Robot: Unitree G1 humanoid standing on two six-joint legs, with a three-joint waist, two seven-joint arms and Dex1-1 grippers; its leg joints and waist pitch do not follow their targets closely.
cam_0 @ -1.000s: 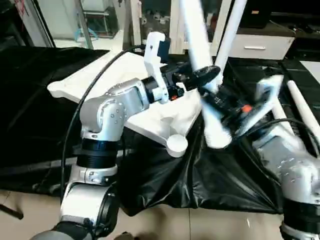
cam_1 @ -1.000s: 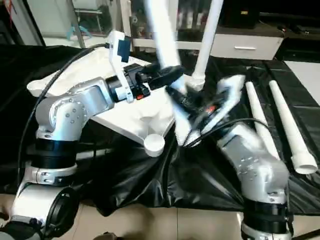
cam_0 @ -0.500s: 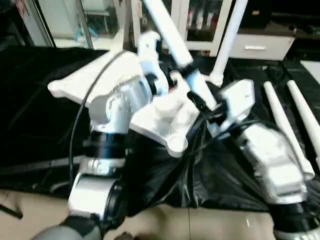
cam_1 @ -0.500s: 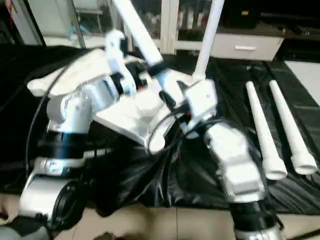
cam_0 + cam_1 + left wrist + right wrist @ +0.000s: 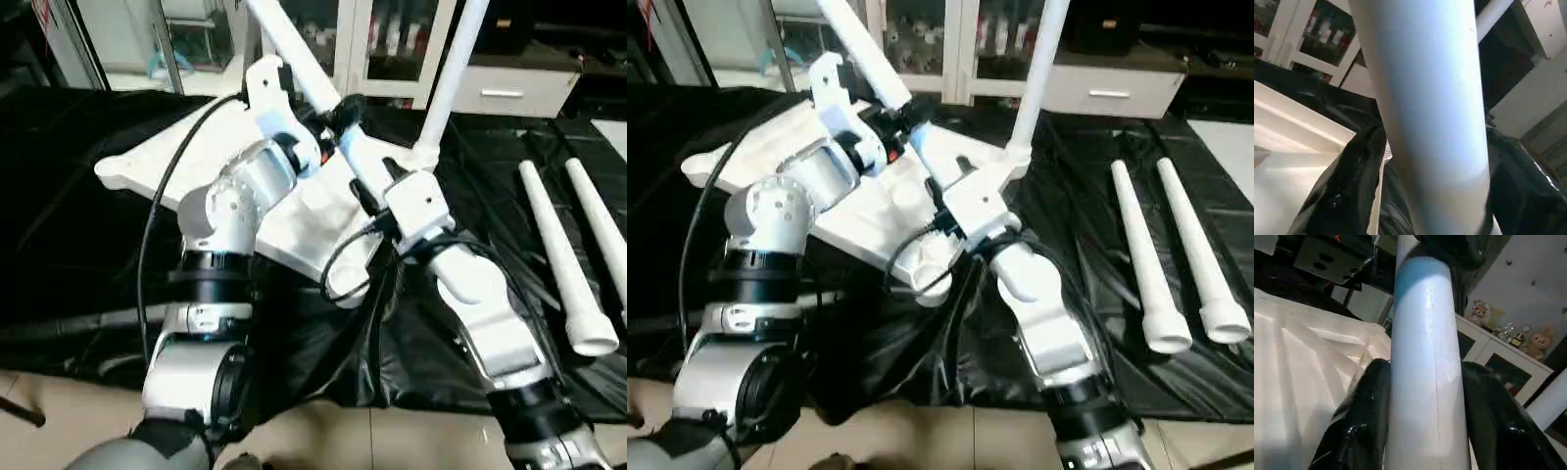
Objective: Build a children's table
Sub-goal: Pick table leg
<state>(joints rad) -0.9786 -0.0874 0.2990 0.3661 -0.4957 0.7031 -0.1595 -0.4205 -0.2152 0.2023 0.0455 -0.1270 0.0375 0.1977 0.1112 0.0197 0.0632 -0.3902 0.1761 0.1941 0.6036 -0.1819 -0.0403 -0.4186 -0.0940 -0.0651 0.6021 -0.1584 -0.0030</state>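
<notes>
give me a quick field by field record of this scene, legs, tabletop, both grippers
tabletop: white tabletop lies underside up on the black-covered work surface
held leg: one white leg tilted over the tabletop, gripped by both arms
left gripper: left gripper shut on the leg, higher up
right gripper: right gripper shut on the leg, lower down
fitted leg: one leg stands upright in a far corner socket
spare legs: two legs lie side by side on the black cover to the robot's right

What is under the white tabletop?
A crinkly black cover lies under the tabletop. What holds that cover up is hidden beneath it.
</notes>
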